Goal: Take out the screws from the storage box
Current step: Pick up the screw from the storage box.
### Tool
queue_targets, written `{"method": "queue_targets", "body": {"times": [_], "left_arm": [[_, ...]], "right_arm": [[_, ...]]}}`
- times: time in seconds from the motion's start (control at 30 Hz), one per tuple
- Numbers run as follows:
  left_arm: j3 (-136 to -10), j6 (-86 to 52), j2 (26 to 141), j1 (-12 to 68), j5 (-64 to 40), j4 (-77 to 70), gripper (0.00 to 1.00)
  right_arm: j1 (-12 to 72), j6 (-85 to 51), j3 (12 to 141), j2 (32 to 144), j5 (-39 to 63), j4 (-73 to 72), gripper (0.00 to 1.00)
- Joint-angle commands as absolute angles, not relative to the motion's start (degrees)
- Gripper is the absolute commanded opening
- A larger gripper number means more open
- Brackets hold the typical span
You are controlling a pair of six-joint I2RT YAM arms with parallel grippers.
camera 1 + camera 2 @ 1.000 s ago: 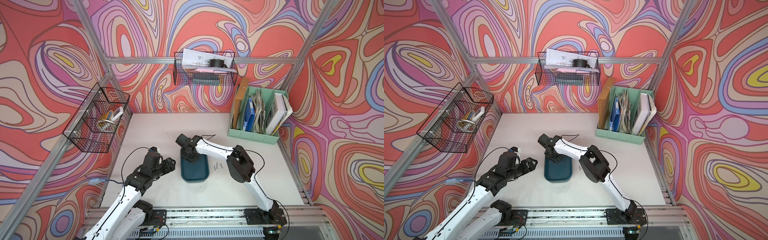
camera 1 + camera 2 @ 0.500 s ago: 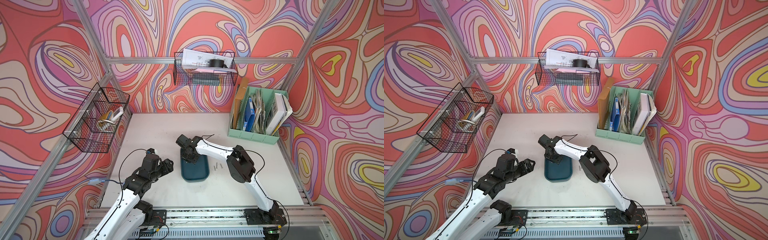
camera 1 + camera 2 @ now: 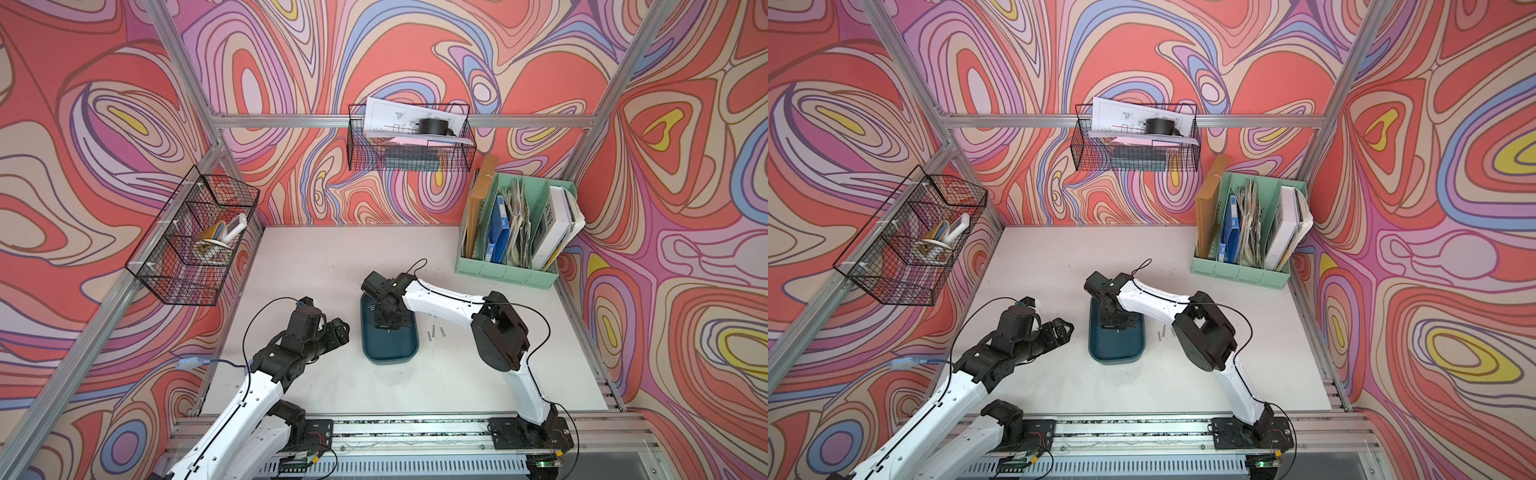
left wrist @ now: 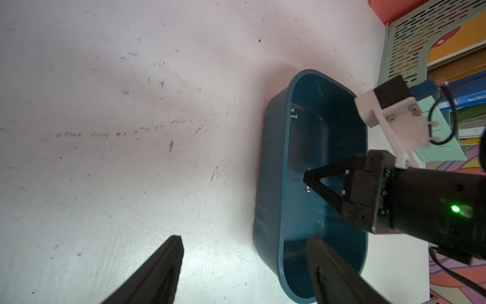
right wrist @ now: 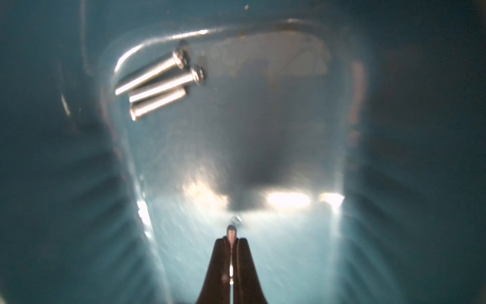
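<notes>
Inside storage box (image 3: 390, 353): right gripper (image 5: 231, 240) clenched on one screw (image 5: 231, 231).
Next: open inside the box, then close again; three screws (image 5: 160, 84) lie at 11 o'clock. Left gripper (image 4: 246, 244) released.

A: What is surrounding the white worktop (image 3: 332, 257)?
B: Swirling pink-and-orange walls (image 3: 415, 54) are enclosing it. A wire basket (image 3: 451, 156) is hanging behind; a mint file organiser (image 3: 505, 272) is standing at its far right corner.
</notes>
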State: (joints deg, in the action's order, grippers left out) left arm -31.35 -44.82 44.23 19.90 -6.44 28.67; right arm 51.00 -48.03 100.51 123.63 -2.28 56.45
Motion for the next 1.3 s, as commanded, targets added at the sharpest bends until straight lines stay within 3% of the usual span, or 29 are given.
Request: {"method": "queue_targets", "body": {"times": [0.0, 0.17, 0.73, 1.27], "left_arm": [[-31.29, -44.19, 44.56, 20.08, -7.02, 27.47, 0.80], [-31.00, -44.65, 44.64, 20.12, -7.63, 26.80, 0.80], [-31.03, -44.47, 44.87, 20.09, -7.73, 27.07, 0.80], [-30.94, -44.47, 44.14, 20.12, -7.03, 27.41, 0.80]], "right_arm": [[51.31, -40.42, 98.39, 120.16, -3.65, 56.59, 0.00], [51.29, -37.69, 98.92, 122.75, -0.07, 55.85, 0.00], [51.32, -36.38, 100.99, 129.62, -2.80, 59.44, 0.00], [51.32, -37.64, 98.08, 130.61, -0.89, 57.88, 0.10]]}}
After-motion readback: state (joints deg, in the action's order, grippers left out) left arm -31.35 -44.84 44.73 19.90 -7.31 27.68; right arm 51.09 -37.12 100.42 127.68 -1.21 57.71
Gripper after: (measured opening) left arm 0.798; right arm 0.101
